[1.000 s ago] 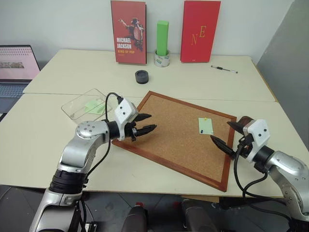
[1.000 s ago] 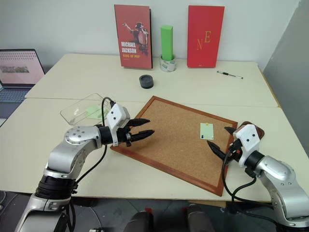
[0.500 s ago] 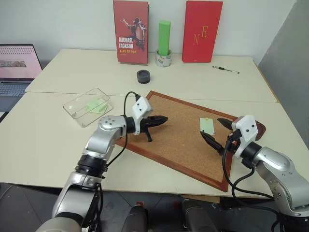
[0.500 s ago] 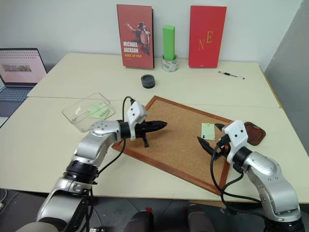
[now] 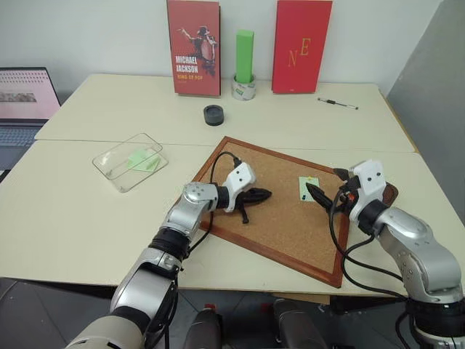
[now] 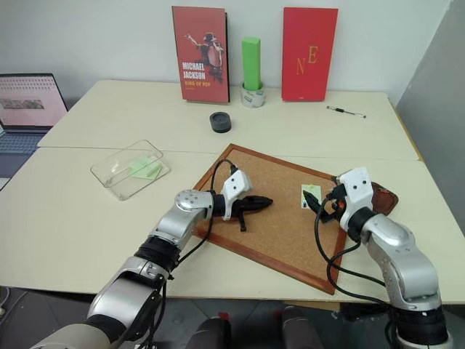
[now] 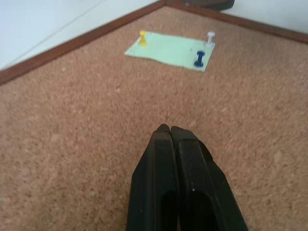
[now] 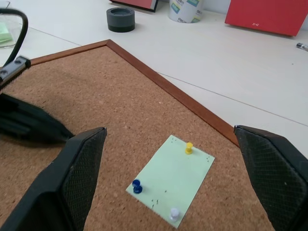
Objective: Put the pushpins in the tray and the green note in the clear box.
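Left gripper advanced — now shut, empty, right gripper wide open round green note.

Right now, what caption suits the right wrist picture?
Open fingers frame a green note held to the corkboard by three pushpins.

Right gripper: fingers spread wide over the cork board, one on each side of the green note. Note lies flat on the cork near the board's wooden edge, held by three pushpins: yellow pin, blue pin, white pin. Left gripper rests on the cork, well apart from the note. Black disc on the table past the board.
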